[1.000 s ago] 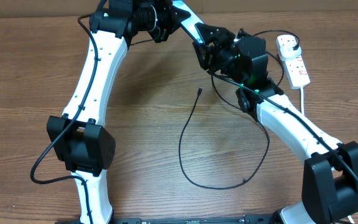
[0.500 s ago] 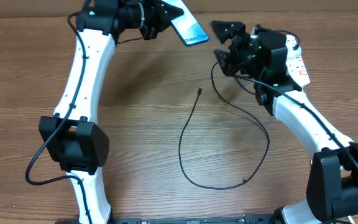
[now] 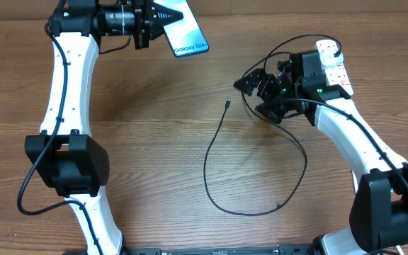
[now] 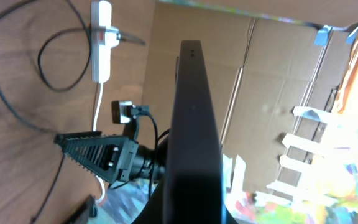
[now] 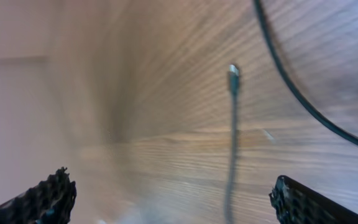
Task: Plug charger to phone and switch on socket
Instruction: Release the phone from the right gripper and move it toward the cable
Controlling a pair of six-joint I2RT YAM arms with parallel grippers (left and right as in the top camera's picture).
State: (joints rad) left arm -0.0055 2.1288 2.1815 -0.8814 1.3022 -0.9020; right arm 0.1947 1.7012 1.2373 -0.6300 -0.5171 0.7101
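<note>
We find the phone (image 3: 190,39) at the far left of the scene, pinched by one end in the left gripper (image 3: 167,15), whose fingers are pressed onto it. From overhead its long axis runs diagonally, from the gripper down and to the right. The light blue screen faces up, with dark text near the free end. In the left wrist view we see the phone (image 4: 194,124) edge-on, as a dark bar down the middle of the picture.

The charger (image 3: 205,163) lies loose on the wood. Its connector tip (image 3: 228,105) rests near the table's middle and points toward the far edge. From there the cable sweeps down, loops toward the right and climbs back to the socket (image 3: 338,71). The socket lies at the far right with its long axis running roughly far to near, and a white cord (image 3: 345,117) leaves its near end.

The right gripper (image 3: 255,98) hangs between the connector tip and the socket, its fingers spread wide with nothing between them. In the blurred right wrist view the connector tip (image 5: 233,71) lies ahead of the right gripper (image 5: 173,196), on bare wood.

The left arm (image 3: 66,92) rises from the near edge along the left side, then bends right along the far edge. The right arm (image 3: 353,138) reaches from the near right corner up and to the left, its wrist turned toward the centre.

The table (image 3: 140,156) is brown wood grain. Behind it, in the left wrist view, we see cardboard boxes (image 4: 278,74).
</note>
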